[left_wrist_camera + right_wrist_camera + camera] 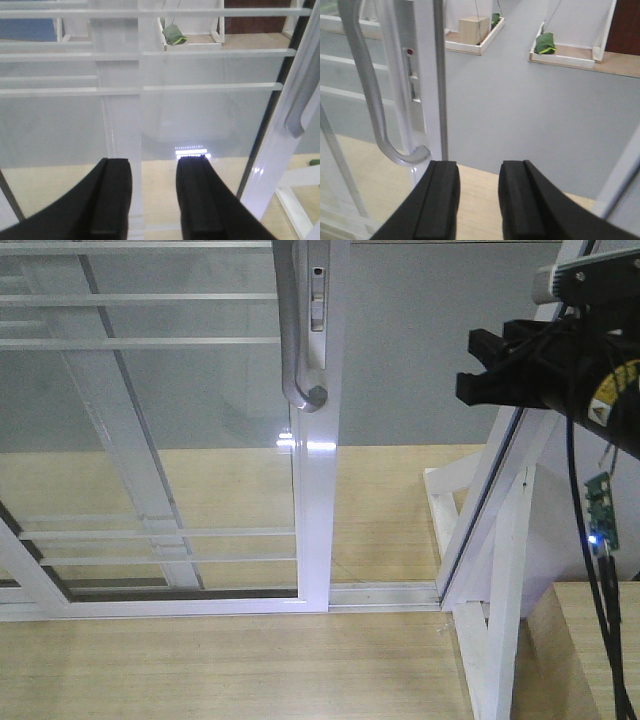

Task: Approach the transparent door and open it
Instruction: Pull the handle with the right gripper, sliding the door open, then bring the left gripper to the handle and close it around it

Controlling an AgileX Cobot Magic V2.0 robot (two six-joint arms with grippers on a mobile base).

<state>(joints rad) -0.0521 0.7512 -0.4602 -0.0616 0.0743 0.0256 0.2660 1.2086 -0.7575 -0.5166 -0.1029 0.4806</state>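
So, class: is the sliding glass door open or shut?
Partly open: a gap separates the door edge from the side post, with bare track between.

This looks like a robot test lab: the transparent door [312, 500] sits in a freestanding frame propped on bare white braces [512, 570], and well ahead of the right gripper [478, 172] a low white-rimmed platform [470, 49] carries a cardboard box [472, 29].

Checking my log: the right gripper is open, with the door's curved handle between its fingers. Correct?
Not quite. The right gripper is open, but the curved handle lies left of its fingers, not between them, as the right wrist view shows.
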